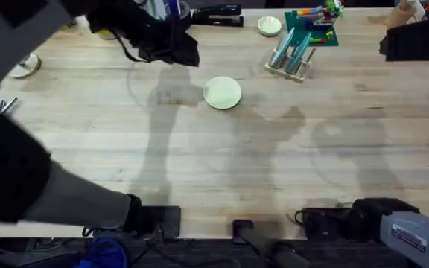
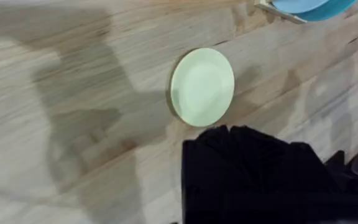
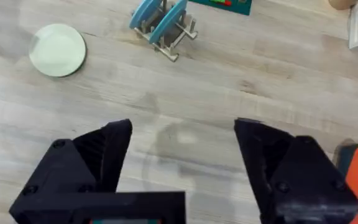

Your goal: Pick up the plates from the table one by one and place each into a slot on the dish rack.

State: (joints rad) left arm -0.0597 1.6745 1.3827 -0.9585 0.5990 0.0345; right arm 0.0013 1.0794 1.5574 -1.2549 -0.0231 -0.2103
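Note:
One pale cream plate (image 1: 222, 93) lies flat on the wooden table (image 1: 334, 141), left of and nearer than the dish rack (image 1: 292, 58). The rack holds teal plates (image 3: 160, 15) standing between its pegs. My left arm rises large and dark under the overhead camera, and its gripper (image 1: 181, 50) hovers just left of and beyond the plate. In the left wrist view the plate (image 2: 202, 87) lies just ahead of the gripper's black mass (image 2: 253, 168). My right gripper (image 3: 182, 168) is open above bare table on the right, far from the plate (image 3: 58, 50) and rack (image 3: 166, 37).
A small white bowl (image 1: 269, 26) and a green toy-brick board (image 1: 315, 28) sit behind the rack. A black stapler (image 1: 218, 15) lies at the back edge and a white dish (image 1: 24, 65) at the far left.

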